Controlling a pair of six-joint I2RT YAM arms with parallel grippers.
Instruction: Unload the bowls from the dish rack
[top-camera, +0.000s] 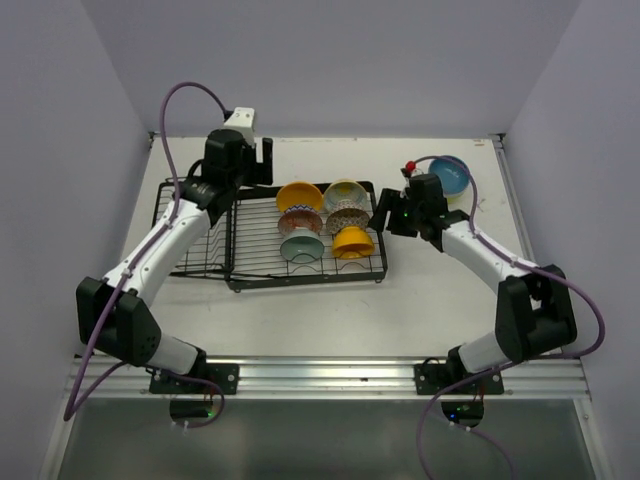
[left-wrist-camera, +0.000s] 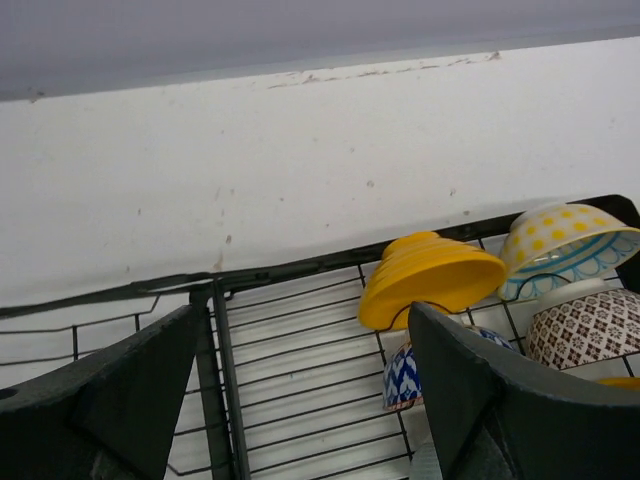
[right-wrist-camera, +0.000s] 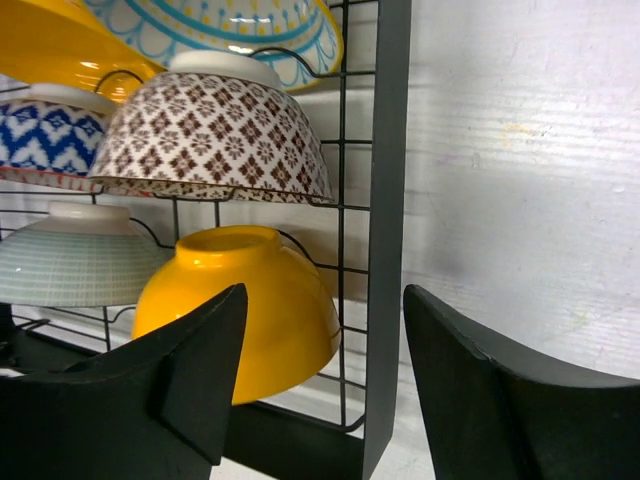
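Note:
The black dish rack (top-camera: 262, 272) lies mid-table. Its grid tray holds several tilted bowls: orange-yellow (top-camera: 299, 194), light blue patterned (top-camera: 344, 190), blue patterned (top-camera: 299, 220), red-brown patterned (top-camera: 347, 217), pale teal (top-camera: 301, 247) and yellow (top-camera: 352, 241). A blue bowl (top-camera: 449, 176) sits upright on the table at the far right. My left gripper (top-camera: 258, 165) is open and empty over the tray's far left corner, the orange-yellow bowl (left-wrist-camera: 430, 280) beside its right finger. My right gripper (top-camera: 384, 213) is open and empty at the rack's right edge (right-wrist-camera: 385, 200), facing the yellow bowl (right-wrist-camera: 260, 290).
The slotted plate holder (top-camera: 195, 232) on the left holds nothing. A small red thing (top-camera: 409, 166) sits near the blue bowl. Walls close the table at the back and both sides. Bare table lies in front of the rack (top-camera: 330, 315).

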